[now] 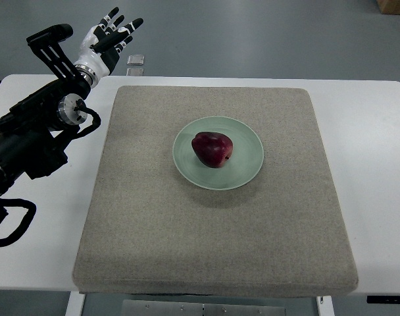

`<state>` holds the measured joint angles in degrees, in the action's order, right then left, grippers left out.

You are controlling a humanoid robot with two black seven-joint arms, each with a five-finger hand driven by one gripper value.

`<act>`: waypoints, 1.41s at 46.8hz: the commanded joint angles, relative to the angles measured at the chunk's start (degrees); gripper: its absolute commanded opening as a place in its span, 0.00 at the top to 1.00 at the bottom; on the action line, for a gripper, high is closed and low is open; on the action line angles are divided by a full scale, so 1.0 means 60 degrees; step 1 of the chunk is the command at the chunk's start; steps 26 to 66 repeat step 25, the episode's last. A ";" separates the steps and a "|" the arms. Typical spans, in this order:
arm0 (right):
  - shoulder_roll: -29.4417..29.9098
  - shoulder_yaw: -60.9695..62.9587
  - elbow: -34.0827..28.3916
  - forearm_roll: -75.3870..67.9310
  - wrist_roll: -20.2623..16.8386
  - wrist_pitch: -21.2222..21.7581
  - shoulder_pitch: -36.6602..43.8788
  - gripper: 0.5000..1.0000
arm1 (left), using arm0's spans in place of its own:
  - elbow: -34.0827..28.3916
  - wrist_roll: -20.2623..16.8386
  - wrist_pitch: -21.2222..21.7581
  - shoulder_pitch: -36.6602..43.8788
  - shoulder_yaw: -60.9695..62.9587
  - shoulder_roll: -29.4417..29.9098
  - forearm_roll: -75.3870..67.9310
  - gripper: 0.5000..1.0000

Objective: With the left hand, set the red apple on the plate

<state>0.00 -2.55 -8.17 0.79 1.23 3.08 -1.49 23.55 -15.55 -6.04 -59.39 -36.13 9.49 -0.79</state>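
Top view, and we look steeply down on a white counter (377,131) covered mostly by a grey felt mat (213,250). Near the mat's middle, slightly toward its far edge, sits a pale green plate (247,172), and the red apple (212,149) rests on it, a little left of the plate's centre. Our left hand (108,41) is raised beyond the counter's far left corner, well apart from the plate, its fingers (131,25) spread and holding nothing. Its dark arm (35,138) runs in along the counter's left edge. Beyond the far edge lies a small pale object (135,60), possibly a clear block; we cannot tell.
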 commanded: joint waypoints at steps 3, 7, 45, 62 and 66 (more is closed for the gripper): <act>0.0000 0.0000 0.0000 0.0000 0.0000 0.0000 -0.0001 0.07 | 0.0000 0.0000 -0.0003 -0.0019 0.0001 0.0001 -0.0001 0.01; 0.0000 0.0000 0.0000 0.0000 0.0000 0.0000 -0.0001 0.07 | 0.0000 0.0000 -0.0003 -0.0019 0.0016 0.0045 -0.0001 0.01; 0.0000 -0.0015 -0.0073 0.0015 -0.0043 0.0103 -0.0001 0.07 | -0.0014 0.0000 -0.0077 0.0011 0.0030 0.0118 -0.0074 0.01; 0.0000 -0.0015 -0.0073 0.0015 -0.0043 0.0103 -0.0001 0.07 | -0.0014 0.0000 -0.0077 0.0011 0.0030 0.0118 -0.0074 0.01; 0.0000 -0.0015 -0.0073 0.0015 -0.0043 0.0103 -0.0001 0.07 | -0.0014 0.0000 -0.0077 0.0011 0.0030 0.0118 -0.0074 0.01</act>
